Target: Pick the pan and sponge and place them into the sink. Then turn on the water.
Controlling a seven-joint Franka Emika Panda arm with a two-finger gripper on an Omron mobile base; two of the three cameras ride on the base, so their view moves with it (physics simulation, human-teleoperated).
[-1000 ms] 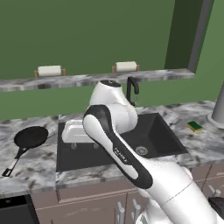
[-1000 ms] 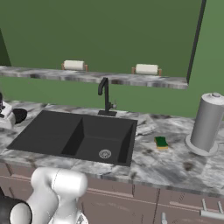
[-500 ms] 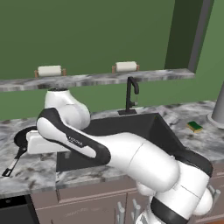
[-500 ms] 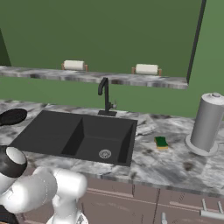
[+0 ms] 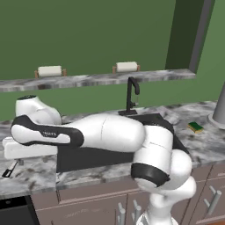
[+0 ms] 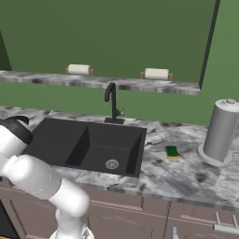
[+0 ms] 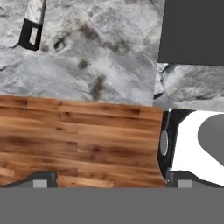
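Observation:
My gripper [image 7: 109, 181] is open, its two tips wide apart with nothing between them, looking down over the counter's front edge at marbled top and wooden floor. The white hand [image 5: 26, 150] hangs over the counter left of the sink [image 6: 60, 140]. The arm covers the pan's bowl; only the tip of its thin black handle [image 5: 8, 171] pokes out below the hand, and the handle end [image 7: 31, 30] shows at the hand view's upper left. The yellow-and-green sponge [image 6: 172, 151] lies on the counter right of the sink. No water runs from the black faucet [image 6: 112, 100].
A grey cylindrical canister [image 6: 220, 133] stands at the far right of the counter. A shelf [image 6: 116, 83] along the green wall carries two paper rolls. My arm stretches across most of the sink's width. Cabinet fronts run below the counter edge.
The arm has swung farther left and lower; the hand now hangs at the counter's front edge over the pan, hiding its bowl. Sponge and sink are unmoved.

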